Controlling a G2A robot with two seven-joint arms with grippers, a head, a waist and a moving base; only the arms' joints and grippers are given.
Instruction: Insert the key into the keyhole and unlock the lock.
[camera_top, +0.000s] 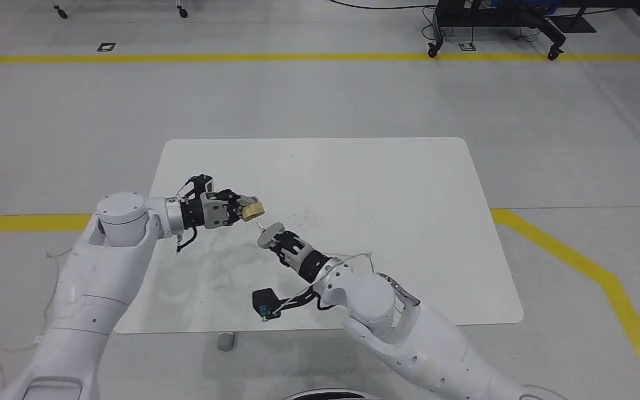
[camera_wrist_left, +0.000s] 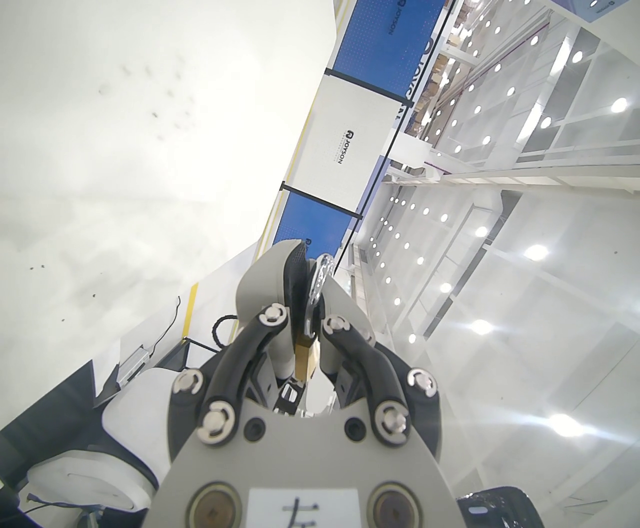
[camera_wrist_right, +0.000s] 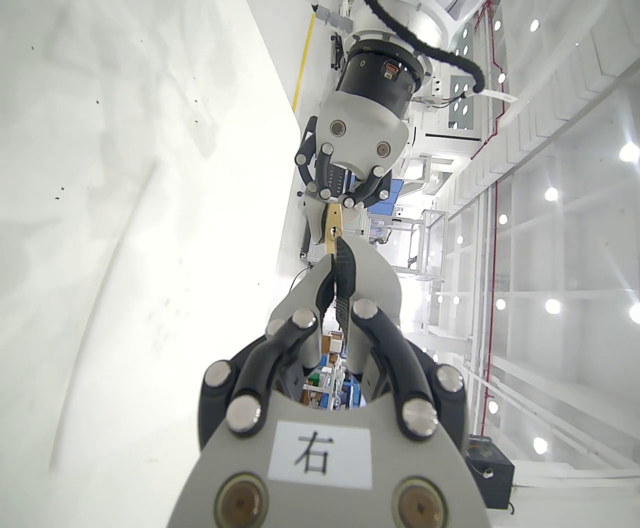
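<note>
Small brass lock (camera_wrist_right: 332, 226), flat-faced block, held in air above table (camera_top: 400, 180), keyhole (camera_wrist_right: 334, 231) turned toward right gripper (camera_wrist_right: 341, 257) so key can go straight in. Lock clamped in left gripper (camera_wrist_left: 314, 292), silvery part, likely shackle (camera_wrist_left: 320, 277), jutting past pads; firm grip steadies body against push and twist. Right gripper pinched together just short of keyhole, ribbed black pads presumably on thin key, its tip jutting out toward lock; insertion depth unclear. Table white, matte, smooth

Left pincer (camera_wrist_left: 310, 286) is closed on the brass lock (camera_wrist_left: 304, 357); a silver metal part (camera_wrist_left: 320, 277) sits between its fingertips.
</note>
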